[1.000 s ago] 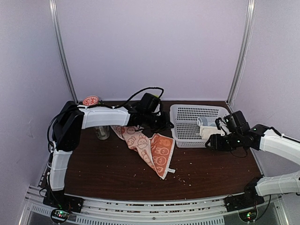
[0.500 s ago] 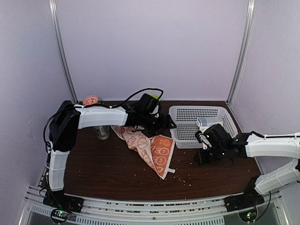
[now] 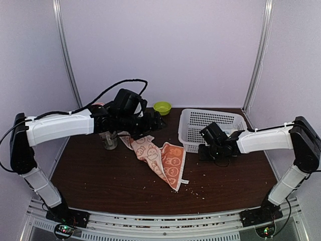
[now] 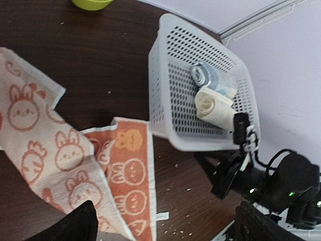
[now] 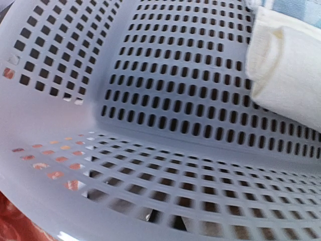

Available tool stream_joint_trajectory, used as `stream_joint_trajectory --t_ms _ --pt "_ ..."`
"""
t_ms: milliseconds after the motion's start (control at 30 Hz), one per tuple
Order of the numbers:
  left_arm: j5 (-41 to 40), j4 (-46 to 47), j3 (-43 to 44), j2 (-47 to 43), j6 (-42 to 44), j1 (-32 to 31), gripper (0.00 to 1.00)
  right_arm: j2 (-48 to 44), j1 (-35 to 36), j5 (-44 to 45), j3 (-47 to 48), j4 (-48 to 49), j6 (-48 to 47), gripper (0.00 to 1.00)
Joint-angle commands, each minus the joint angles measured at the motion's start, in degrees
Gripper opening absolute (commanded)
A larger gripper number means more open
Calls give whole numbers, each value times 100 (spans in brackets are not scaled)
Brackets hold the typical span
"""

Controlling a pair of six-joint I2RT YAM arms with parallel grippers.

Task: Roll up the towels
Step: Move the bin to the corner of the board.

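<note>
Left gripper (image 3: pixel 152 122) now gaping wide, above rabbit towel (image 3: pixel 163 158), which is lying unrolled. Right gripper (image 3: pixel 207 145) now clenching shut at basket (image 3: pixel 193 120). Cream towel (image 4: pixel 213 104) sitting rolled inside. Rabbit towel remaining.

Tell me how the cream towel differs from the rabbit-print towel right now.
The cream towel is rolled into a tight bundle; the rabbit-print towel lies unrolled and rumpled. The cream towel sits inside the white basket; the rabbit-print towel is on the brown table beside it. The cream towel is plain; the rabbit-print towel is peach-orange and cream. Both are soft cloth.
</note>
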Motion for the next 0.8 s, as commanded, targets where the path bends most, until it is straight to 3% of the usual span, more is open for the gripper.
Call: stream_joint_trajectory --t_ms 0,267,767 --pt "-634 -195 -723 -521 120 36 98 237 -494 632 351 -184 144 0" --pt "-872 -81 -1569 -1125 -11 36 98 717 -1334 704 1089 -702 -46 0" --pt "-808 -130 -2061 -1428 -10 39 97 963 -2420 958 1926 -1286 -413 0"
